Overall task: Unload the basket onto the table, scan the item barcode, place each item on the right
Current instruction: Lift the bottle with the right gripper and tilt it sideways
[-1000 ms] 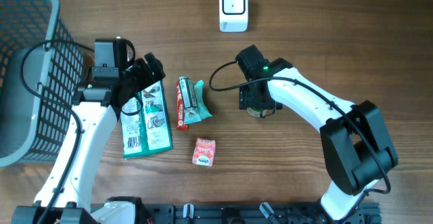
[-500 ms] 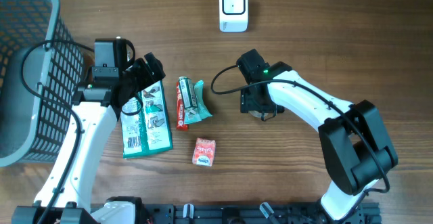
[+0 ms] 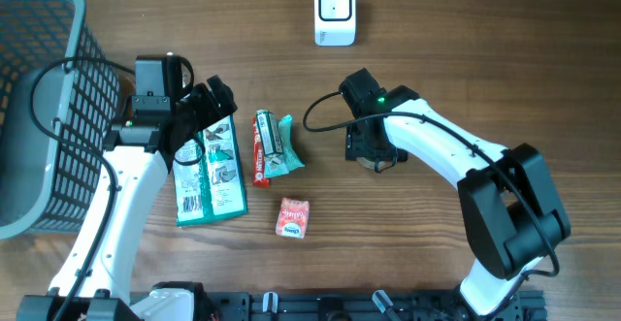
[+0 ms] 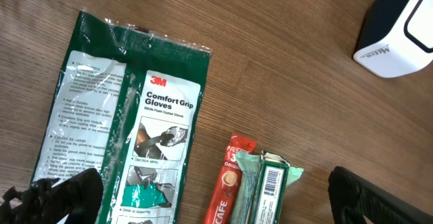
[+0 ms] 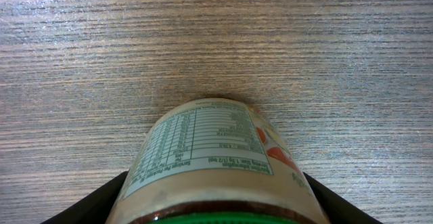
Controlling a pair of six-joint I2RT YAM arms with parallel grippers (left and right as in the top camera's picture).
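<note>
A jar (image 5: 210,143) with a pale nutrition label and a green lid fills the bottom of the right wrist view. My right gripper (image 5: 216,214) is part open around it, a black finger on each side. From overhead the jar (image 3: 372,161) is mostly hidden under that gripper (image 3: 369,151), right of the table's middle. The white barcode scanner (image 3: 335,11) stands at the back centre, also seen at the top right from the left wrist as the scanner (image 4: 399,34). My left gripper (image 4: 216,204) hangs open over the packets, holding nothing.
A green glove packet (image 3: 209,171) lies under the left arm. Beside it lie a red coffee sachet (image 3: 260,148) and a green pack (image 4: 267,190) showing a barcode. A small red packet (image 3: 292,217) sits nearer the front. A grey basket (image 3: 39,98) stands far left.
The right gripper and the jar have shifted very slightly toward the front. The left arm has not moved.
</note>
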